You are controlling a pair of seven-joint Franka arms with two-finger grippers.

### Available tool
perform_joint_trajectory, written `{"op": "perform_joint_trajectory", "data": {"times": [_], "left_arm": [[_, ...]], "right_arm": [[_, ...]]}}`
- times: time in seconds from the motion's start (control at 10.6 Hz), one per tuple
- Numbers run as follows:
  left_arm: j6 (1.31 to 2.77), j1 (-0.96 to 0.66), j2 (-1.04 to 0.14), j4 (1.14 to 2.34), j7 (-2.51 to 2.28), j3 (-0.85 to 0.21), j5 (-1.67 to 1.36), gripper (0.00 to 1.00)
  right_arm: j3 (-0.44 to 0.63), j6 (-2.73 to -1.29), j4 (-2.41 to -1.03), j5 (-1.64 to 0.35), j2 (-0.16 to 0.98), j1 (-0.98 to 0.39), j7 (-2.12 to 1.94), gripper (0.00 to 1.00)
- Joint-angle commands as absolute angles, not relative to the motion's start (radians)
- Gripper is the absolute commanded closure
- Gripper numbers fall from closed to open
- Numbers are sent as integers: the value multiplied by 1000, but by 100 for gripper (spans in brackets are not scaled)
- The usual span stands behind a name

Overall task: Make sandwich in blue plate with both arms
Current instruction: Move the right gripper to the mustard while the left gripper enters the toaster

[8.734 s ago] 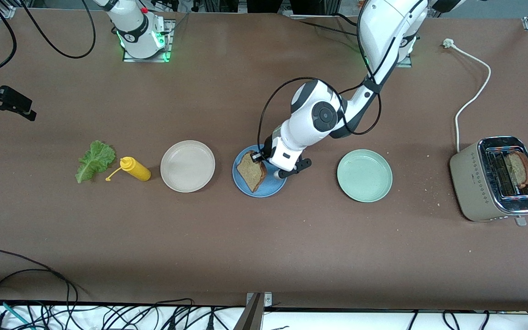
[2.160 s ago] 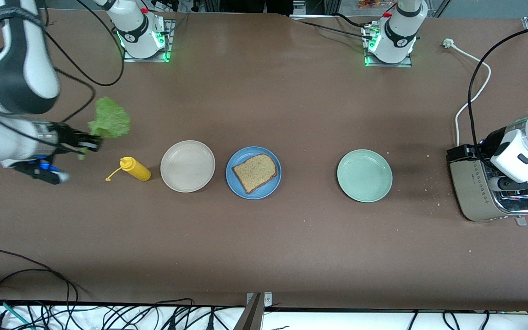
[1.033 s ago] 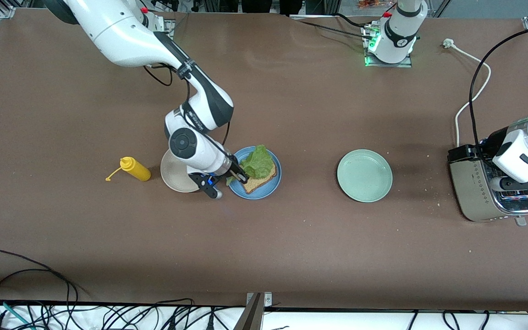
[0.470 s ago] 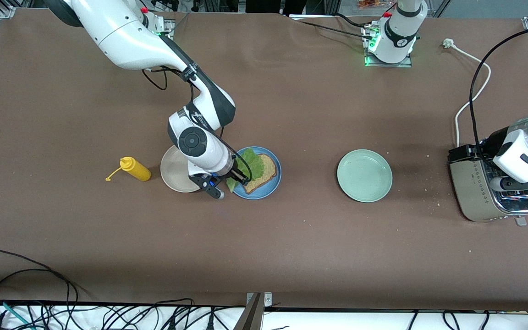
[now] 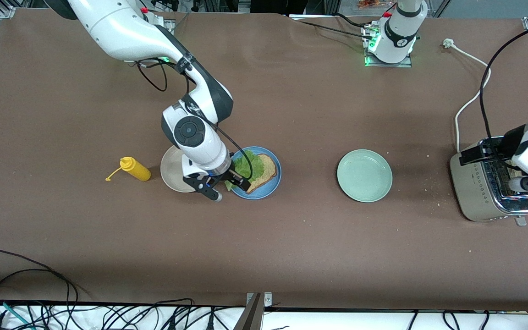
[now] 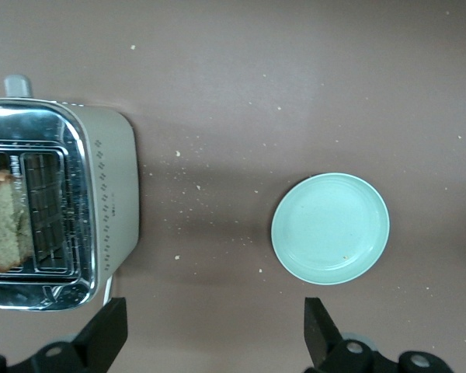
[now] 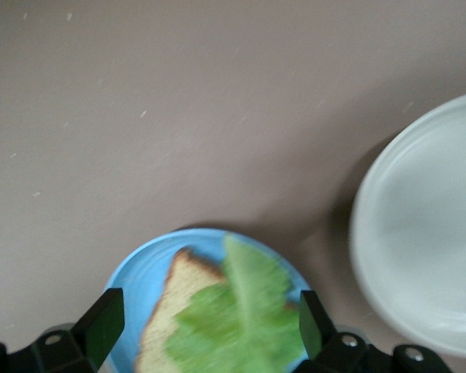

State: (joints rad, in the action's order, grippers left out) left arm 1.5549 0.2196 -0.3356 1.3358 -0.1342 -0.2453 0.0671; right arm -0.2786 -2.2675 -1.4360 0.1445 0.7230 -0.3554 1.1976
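A brown table (image 5: 291,238) is seen from above, its camera-side edge lined with tangled black cables (image 5: 25,302) on a white strip. Toward the right arm's end, a yellow squeeze bottle (image 5: 134,168) is laid on its side, with a cream plate (image 5: 171,170) beside it, partly covered by the right arm (image 5: 190,133). Next along the row, the blue plate (image 5: 268,185) is set near the table's middle, with one slice of brown toast (image 5: 266,170) on it and a green lettuce leaf (image 5: 245,166) laid across the slice. The right gripper (image 5: 233,179) is held low over the plate's edge with its fingers (image 7: 101,325) spread wide on either side of the leaf; nothing is gripped. A mint-green plate (image 5: 364,175) is placed well apart, toward the left arm's end. At that end, a beige toaster (image 5: 479,192) with a chrome top is fed by a white cord (image 5: 472,98), and a second slice of bread (image 6: 6,225) is seen standing in its slot. The left gripper (image 5: 493,149) is held over the toaster, wide open and empty. Crumbs (image 6: 188,210) are scattered on the table between toaster and mint-green plate.
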Motion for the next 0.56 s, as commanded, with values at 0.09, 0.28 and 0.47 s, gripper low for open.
{"op": "perform_joint_trajectory", "data": {"times": [0.09,0.28,0.47], "left_arm": [[1537,310,-345,1292,-14,-245,87,0],[1539,388,-360,1292,55,-245,95,0],[1545,422,-389,1292,122,-245,185,0]], "right_arm": [[-201,-1995,-1443,273,594,-353,967,0],[-144,-1829,-1448,272,514,-353,754,0],[-98,-1671,-1460,265,415,-351,553,0]]}}
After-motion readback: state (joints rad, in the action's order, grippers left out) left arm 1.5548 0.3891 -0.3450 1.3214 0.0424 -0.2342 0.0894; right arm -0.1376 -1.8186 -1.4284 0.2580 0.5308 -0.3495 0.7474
